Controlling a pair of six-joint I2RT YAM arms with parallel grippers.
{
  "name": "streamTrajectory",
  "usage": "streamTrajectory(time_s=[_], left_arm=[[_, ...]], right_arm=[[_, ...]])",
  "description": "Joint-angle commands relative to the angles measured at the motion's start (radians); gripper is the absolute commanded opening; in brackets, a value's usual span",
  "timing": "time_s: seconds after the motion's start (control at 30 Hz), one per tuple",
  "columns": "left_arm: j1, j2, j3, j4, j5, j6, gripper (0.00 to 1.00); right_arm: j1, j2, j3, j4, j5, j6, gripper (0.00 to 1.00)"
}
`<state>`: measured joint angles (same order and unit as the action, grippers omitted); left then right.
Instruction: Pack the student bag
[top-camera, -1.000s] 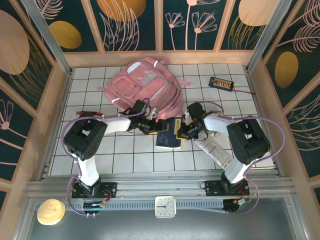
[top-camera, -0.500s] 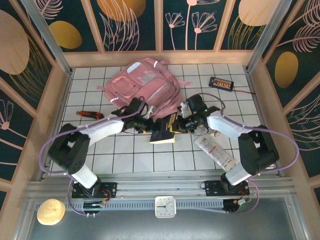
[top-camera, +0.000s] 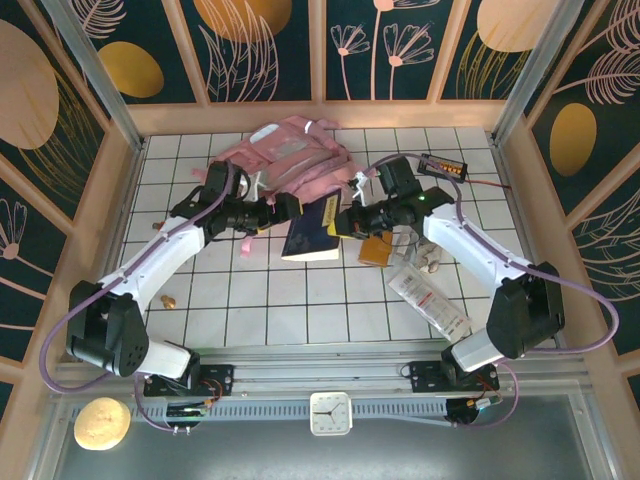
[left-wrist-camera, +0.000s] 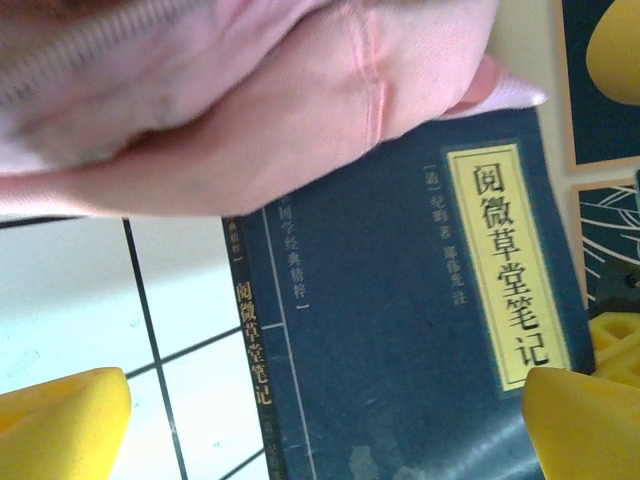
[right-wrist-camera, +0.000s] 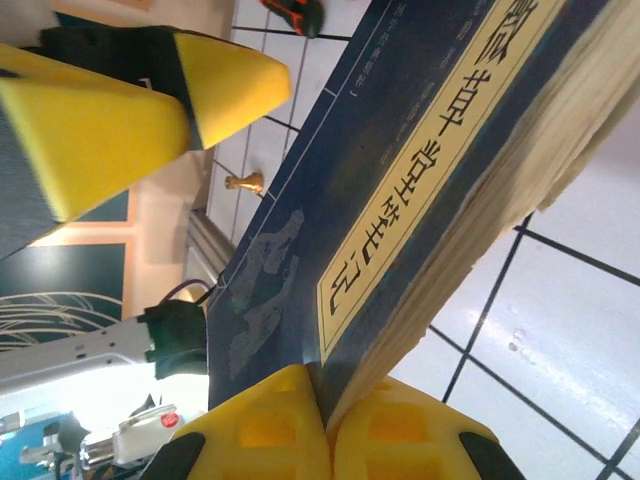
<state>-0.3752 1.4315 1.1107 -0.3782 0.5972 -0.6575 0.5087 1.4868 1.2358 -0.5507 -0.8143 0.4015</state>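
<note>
Because the right gripper (right-wrist-camera: 325, 425) pinched the book (top-camera: 312, 232) by one edge only (left gripper (top-camera: 288, 207) gaping beside the student bag (top-camera: 295, 160)), it could have pivoted and dropped.

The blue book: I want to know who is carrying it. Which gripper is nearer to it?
Right. The right gripper is shut on the book's right edge; the left gripper, jaws open, sits just off its left edge by the student bag.
</note>
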Motion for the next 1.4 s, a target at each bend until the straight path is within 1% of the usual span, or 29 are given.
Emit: streamTrajectory(time_s=[0.0,0.07,0.13,0.2,0.27,0.33,0.4,0.47,0.57,0.63,0.7,0.8,0.87,0.93,1.03,1.13,1.17,1.2,1.23,1.27,1.3,1.37], left_arm=[[0.005,0.01,0.072,-0.068,0.051,-0.036,0.99],[0.005,0.022,0.104,-0.064,0.052,-0.041,0.99],[0.005,0.041,0.147,-0.064,0.053,-0.043,0.99],[0.005,0.06,0.18,-0.061,0.056,-0.044,0.99],[0.005,0.076,0.203,-0.056,0.065,-0.046,0.99],[0.005,0.092,0.213,-0.047,0.077,-0.046,0.99],[0.005,0.095,0.204,0.001,0.1,-0.069,0.99],[0.005,0.095,0.194,0.06,0.127,-0.102,0.99],[0.005,0.091,0.181,0.154,0.176,-0.146,0.99],[0.005,0.089,0.169,0.203,0.208,-0.169,0.99],[0.005,0.085,0.148,0.264,0.234,-0.2,0.99],[0.004,0.078,0.136,0.318,0.256,-0.227,0.99],[0.003,0.075,0.121,0.335,0.26,-0.234,0.96],[0.002,0.076,0.101,0.361,0.272,-0.251,0.88],[0.0,0.075,0.079,0.388,0.275,-0.267,0.67],[0.001,0.075,0.081,0.381,0.268,-0.257,0.32],[0.0,0.078,0.085,0.374,0.27,-0.249,0.15],[0.002,0.082,0.09,0.367,0.27,-0.243,0.05],[0.001,0.085,0.092,0.368,0.274,-0.24,0.0],[0.002,0.087,0.093,0.371,0.278,-0.239,0.0],[0.002,0.088,0.097,0.377,0.286,-0.24,0.0],[0.002,0.093,0.11,0.386,0.304,-0.241,0.0]], right_arm=[[-0.004,-0.078,0.092,0.002,-0.111,-0.013,0.0],[-0.005,-0.112,0.069,-0.059,-0.166,-0.002,0.0],[-0.008,-0.166,0.01,-0.129,-0.238,-0.002,0.0],[-0.025,-0.244,-0.058,-0.196,-0.268,-0.022,0.0],[-0.079,-0.312,-0.089,-0.274,-0.25,-0.055,0.0],[-0.158,-0.359,-0.08,-0.304,-0.21,-0.075,0.0],[-0.201,-0.368,-0.07,-0.226,-0.152,-0.035,0.0],[-0.218,-0.345,-0.077,-0.072,-0.125,0.049,0.0],[-0.217,-0.269,-0.07,0.161,-0.122,0.137,0.0],[-0.213,-0.206,-0.029,0.244,-0.137,0.157,0.0],[-0.201,-0.145,0.022,0.26,-0.151,0.146,0.0],[-0.18,-0.075,0.083,0.215,-0.164,0.098,0.0],[-0.163,-0.043,0.098,0.209,-0.173,0.091,0.0],[-0.142,-0.022,0.105,0.228,-0.173,0.099,0.0],[-0.117,0.006,0.108,0.272,-0.172,0.124,0.0],[-0.107,0.028,0.11,0.285,-0.171,0.131,0.0],[-0.108,0.033,0.11,0.284,-0.171,0.128,0.0],[-0.109,0.035,0.111,0.276,-0.169,0.123,0.03],[-0.115,0.037,0.11,0.265,-0.166,0.115,0.14],[-0.123,0.034,0.107,0.249,-0.162,0.105,0.3],[-0.135,0.028,0.101,0.233,-0.157,0.093,0.43],[-0.166,0.016,0.076,0.226,-0.152,0.081,0.57]])
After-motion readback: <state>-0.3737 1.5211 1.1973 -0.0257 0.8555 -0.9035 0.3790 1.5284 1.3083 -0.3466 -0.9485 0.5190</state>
